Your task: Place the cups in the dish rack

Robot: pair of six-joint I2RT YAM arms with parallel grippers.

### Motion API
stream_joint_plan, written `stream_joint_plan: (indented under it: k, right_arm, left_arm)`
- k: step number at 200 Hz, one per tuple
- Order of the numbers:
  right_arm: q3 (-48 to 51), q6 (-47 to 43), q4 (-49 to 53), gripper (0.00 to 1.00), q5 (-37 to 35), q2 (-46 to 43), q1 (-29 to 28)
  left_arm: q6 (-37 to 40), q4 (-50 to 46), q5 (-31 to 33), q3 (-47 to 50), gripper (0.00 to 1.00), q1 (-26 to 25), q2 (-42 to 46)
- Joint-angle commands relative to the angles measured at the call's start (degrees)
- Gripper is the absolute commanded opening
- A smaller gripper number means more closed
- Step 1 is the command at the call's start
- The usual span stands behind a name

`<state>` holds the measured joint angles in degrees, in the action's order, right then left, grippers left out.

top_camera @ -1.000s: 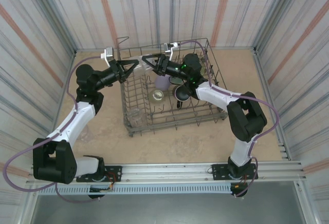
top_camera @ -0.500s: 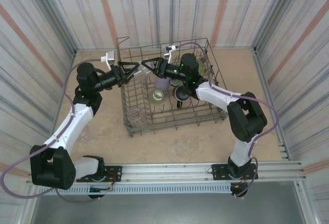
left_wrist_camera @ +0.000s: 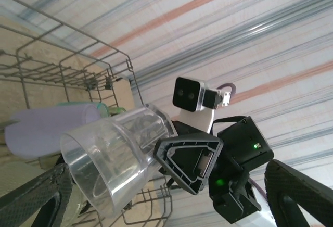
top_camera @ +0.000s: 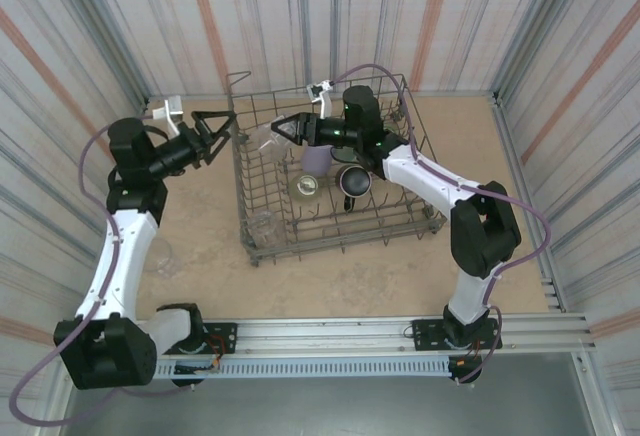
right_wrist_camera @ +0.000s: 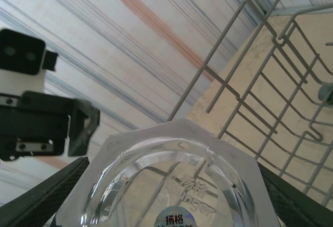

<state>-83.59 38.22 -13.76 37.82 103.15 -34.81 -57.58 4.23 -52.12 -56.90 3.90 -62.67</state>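
A clear cup [top_camera: 259,136] hangs on its side over the far left corner of the dish rack [top_camera: 421,159], with my right gripper [top_camera: 281,128] shut on its base end. In the right wrist view the cup's octagonal base [right_wrist_camera: 177,185] sits between my fingers [right_wrist_camera: 47,196]. My left gripper [top_camera: 213,127] stands open, left of the rack and apart from the cup. In the left wrist view the clear cup [left_wrist_camera: 112,156] lies ahead, its mouth toward me. Inside the rack are a lavender cup [top_camera: 315,159], a dark cup [top_camera: 352,183] and a pale cup [top_camera: 305,187].
One more clear cup [top_camera: 262,224] stands in the rack's near left corner. Another clear cup [top_camera: 160,256] sits on the table by the left wall. A raised wire loop [top_camera: 237,79] sticks up at the rack's far left corner. Corrugated walls close in on three sides.
My left gripper has opened, let go of the clear cup and pulled back to the left. The right gripper keeps the cup over the rack's far left corner.
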Motion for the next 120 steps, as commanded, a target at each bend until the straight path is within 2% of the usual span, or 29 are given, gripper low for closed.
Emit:
stream_joint_plan:
  k: [1,71,120]
  right_arm:
    - [-3.35,-9.50,6.40,0.40,0.46,0.80,-0.79]
    - [-6.14,-24.82,11.79,0.41,-2.32,4.10,-3.87]
    - [-10.30,-36.06,18.83,0.40,-7.48,6.70,-7.43]
  left_arm:
    - [4.21,-5.88,-3.21,-2.71,0.99,2.98,0.72]
    - [9.50,-11.78,-5.19,-2.95,0.99,10.43,-1.31]
    - [15.24,-16.19,-4.65,-3.83,0.99,11.51,-1.92]
